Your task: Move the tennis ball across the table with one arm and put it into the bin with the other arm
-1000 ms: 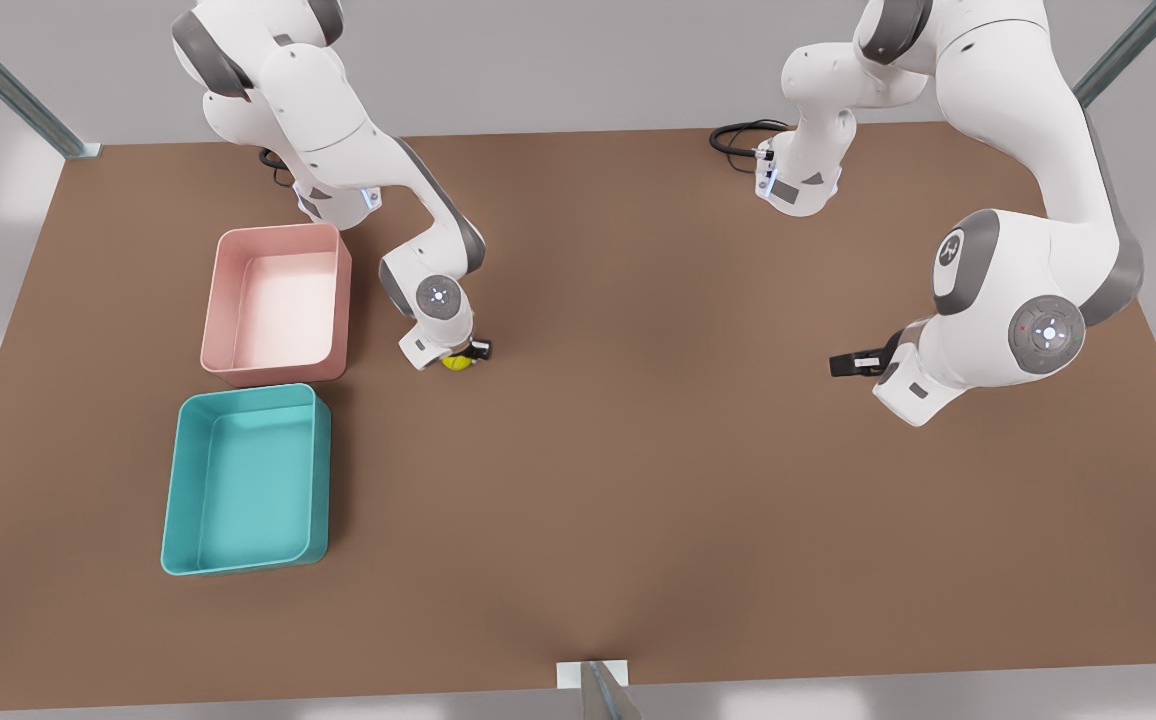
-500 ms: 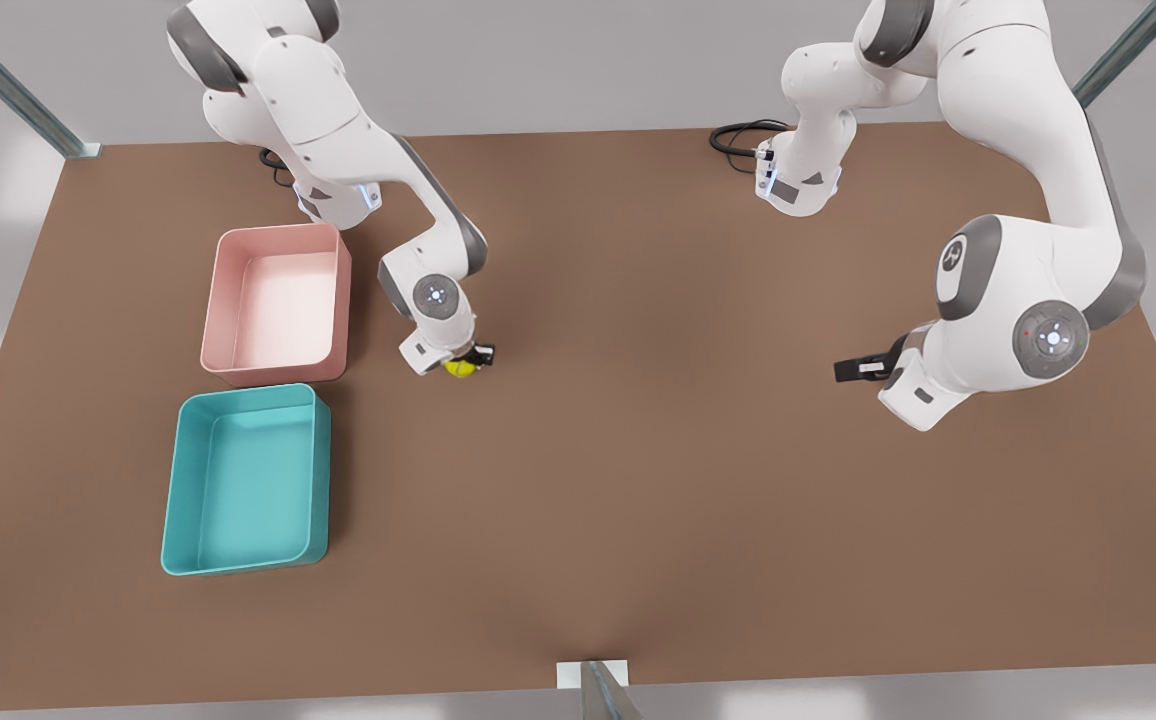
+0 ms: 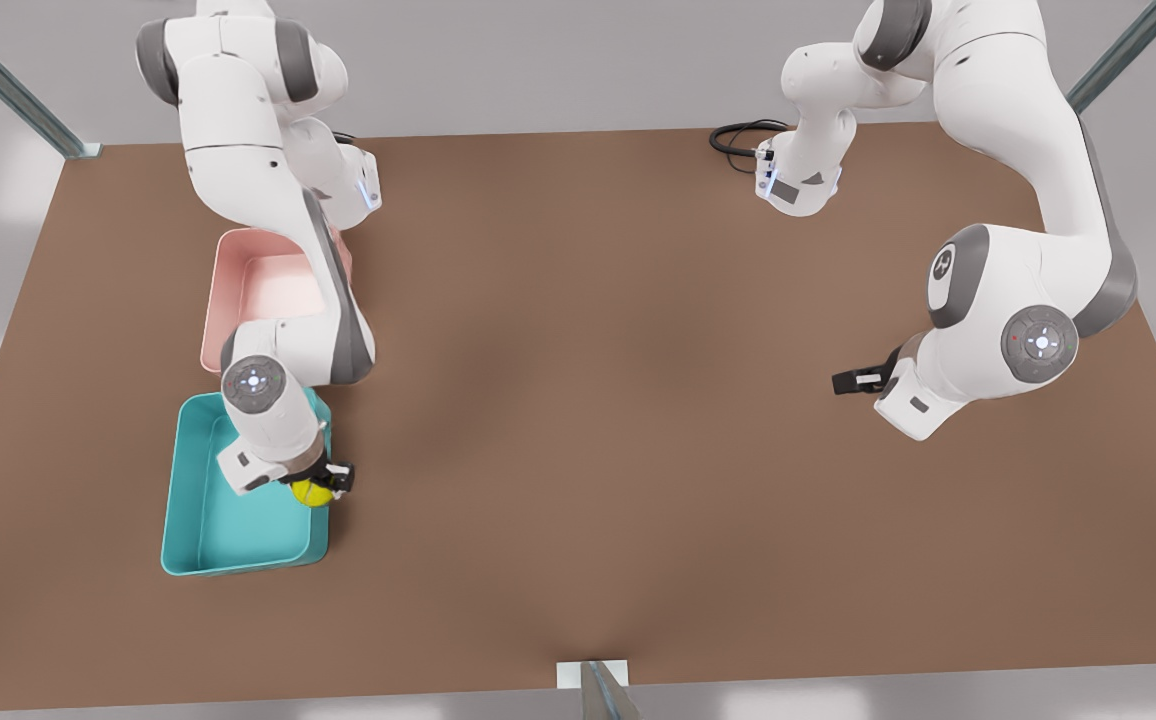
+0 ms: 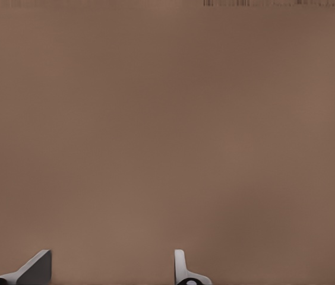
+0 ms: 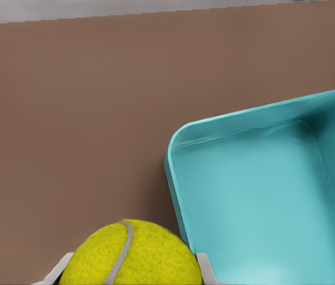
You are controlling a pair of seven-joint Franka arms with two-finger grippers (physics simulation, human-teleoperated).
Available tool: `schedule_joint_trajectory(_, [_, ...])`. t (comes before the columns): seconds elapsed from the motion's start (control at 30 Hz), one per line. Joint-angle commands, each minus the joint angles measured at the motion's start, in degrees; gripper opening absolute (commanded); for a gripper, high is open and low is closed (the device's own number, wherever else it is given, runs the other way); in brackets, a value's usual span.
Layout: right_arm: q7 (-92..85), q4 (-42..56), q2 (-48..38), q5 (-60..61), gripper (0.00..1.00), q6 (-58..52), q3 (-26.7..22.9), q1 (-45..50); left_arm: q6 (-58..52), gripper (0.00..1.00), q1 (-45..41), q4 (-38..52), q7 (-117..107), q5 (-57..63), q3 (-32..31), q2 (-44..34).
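Two fingers of the right gripper [image 3: 323, 483] pinch the ball [image 3: 311, 492] above the bin's [image 3: 188, 520] near wall. The second step is under way; next comes shifting inward over the bin floor, then releasing. Left gripper [image 3: 853, 378] waits spread, empty, above the table [image 3: 638, 450].
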Motion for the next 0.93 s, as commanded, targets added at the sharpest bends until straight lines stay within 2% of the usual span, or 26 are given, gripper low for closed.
schedule_joint_trajectory(0.0, [-33.77, 0.50, 1.49, -0.89, 0.58, -2.57, -2.05, -1.39, 0.21, 1.00, -0.10, 0.03, -0.14, 0.06, -0.02, -0.23])
schedule_joint_trajectory(0.13, [-37.99, 2.08, 6.85, -0.10, 0.59, -1.78, -2.05, -7.90, 0.12, 1.00, -0.19, 0.03, -0.14, 0.06, -0.11, -0.23])
schedule_joint_trajectory(0.17, [-38.60, 1.99, 7.47, 0.87, 0.66, -1.69, -2.05, -8.25, 0.21, 1.00, -0.19, 0.03, -0.14, 0.06, -0.11, -0.23])
schedule_joint_trajectory(0.2, [-41.41, 1.90, 8.26, 2.36, 1.00, -1.35, -2.05, -8.95, 0.21, 1.00, -0.19, 0.03, -0.14, -0.03, -0.11, -0.15])
schedule_joint_trajectory(0.33, [-42.56, 1.64, 8.09, 5.35, 1.00, -1.52, -2.05, -9.13, 0.21, 1.00, -0.19, 0.03, -0.14, 0.06, -0.11, -0.15])
schedule_joint_trajectory(0.4, [-40.28, 2.17, 1.50, 7.73, 1.00, -13.37, -0.73, -9.74, 0.12, 1.00, -0.19, 0.03, -0.05, 0.06, -0.11, -0.32])
schedule_joint_trajectory(0.43, [-35.64, 1.82, -1.83, 6.59, 1.00, -16.97, 2.24, -12.10, 0.12, 1.00, -0.19, 0.03, -0.05, 0.06, -0.11, -0.50])
schedule_joint_trajectory(0.47, [-23.60, 1.64, -8.42, -2.17, 1.00, -25.41, 9.70, -15.71, -0.05, 1.00, -0.19, 0.03, -0.05, 0.06, -0.11, -0.85])
schedule_joint_trajectory(0.5, [-21.82, 1.82, -11.06, -5.28, 1.00, -26.47, 14.37, -18.87, -0.40, 1.00, -0.19, 0.03, -0.05, 0.06, -0.19, -0.85])
schedule_joint_trajectory(0.6, [-21.47, 1.46, -18.89, -10.11, 1.00, -32.81, 22.74, -24.86, -0.41, 1.00, -0.28, 0.11, -0.05, 0.14, -0.19, -0.94])
schedule_joint_trajectory(0.73, [-21.46, 2.43, -23.91, -9.15, 1.00, -38.52, 23.61, -26.44, -0.49, 1.00, -0.10, 0.20, -0.05, 0.85, -0.98, -1.38])
schedule_joint_trajectory(0.9, [-18.21, 2.17, -25.58, -7.30, 1.00, -39.05, 23.61, -27.15, -4.27, 1.00, 0.16, 0.03, 0.04, 0.94, -1.34, -1.82])
